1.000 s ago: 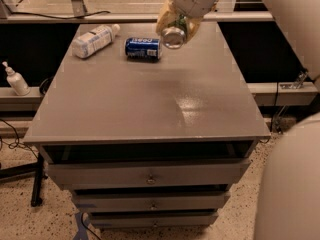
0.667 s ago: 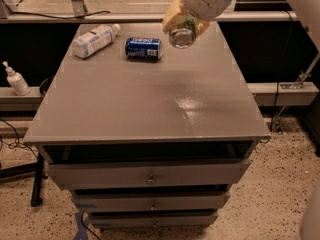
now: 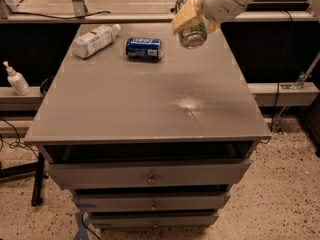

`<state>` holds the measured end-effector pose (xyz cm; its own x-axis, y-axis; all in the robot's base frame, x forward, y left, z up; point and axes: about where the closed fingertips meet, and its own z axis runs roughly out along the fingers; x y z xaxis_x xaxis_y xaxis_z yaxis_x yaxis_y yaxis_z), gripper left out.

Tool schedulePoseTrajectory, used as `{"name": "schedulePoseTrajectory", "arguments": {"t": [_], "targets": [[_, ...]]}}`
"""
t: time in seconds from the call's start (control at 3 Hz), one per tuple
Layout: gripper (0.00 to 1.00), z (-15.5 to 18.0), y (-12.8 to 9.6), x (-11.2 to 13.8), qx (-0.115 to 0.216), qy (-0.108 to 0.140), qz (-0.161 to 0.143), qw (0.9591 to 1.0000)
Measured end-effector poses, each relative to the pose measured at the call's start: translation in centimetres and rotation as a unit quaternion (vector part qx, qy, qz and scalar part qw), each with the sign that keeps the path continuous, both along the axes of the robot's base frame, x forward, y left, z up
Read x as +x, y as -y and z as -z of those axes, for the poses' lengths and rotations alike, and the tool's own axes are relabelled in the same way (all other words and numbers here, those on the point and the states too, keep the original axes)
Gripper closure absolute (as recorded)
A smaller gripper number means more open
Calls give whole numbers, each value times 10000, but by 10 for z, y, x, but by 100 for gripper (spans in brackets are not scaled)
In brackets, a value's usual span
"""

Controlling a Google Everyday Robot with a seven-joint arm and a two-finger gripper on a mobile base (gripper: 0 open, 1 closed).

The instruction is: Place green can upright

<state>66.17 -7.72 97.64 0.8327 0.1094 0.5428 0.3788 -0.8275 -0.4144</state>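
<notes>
My gripper [image 3: 192, 20] is at the top of the view, above the far right part of the grey cabinet top [image 3: 150, 99]. It is shut on the green can [image 3: 192, 31], a light-green can held in the air, roughly upright and tilted, with its silver bottom rim pointing down toward me. A yellowish finger pad [image 3: 183, 18] covers the can's left side. The can hangs clear of the surface, to the right of the dark-blue can [image 3: 143, 48].
The dark-blue can lies on its side at the back middle. A white-labelled plastic bottle [image 3: 95, 40] lies on its side at the back left. Drawers [image 3: 150, 176] face me below the top. A soap dispenser [image 3: 15, 79] stands off to the left.
The gripper with the green can has moved a little to the right and up. The arm has swung out of the right foreground. The blue can and bottle have not moved.
</notes>
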Motion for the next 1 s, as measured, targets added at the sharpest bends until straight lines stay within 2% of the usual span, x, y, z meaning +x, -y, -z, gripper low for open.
{"name": "schedulePoseTrajectory", "arguments": {"t": [0.33,0.67,1.0], "targets": [[100,-6,-3,-1,-21,353,-229,9991],[100,-9,5,-12,-4,903,-590,9942],[100,-3,32,-30,16,1414,-972,9852]]}}
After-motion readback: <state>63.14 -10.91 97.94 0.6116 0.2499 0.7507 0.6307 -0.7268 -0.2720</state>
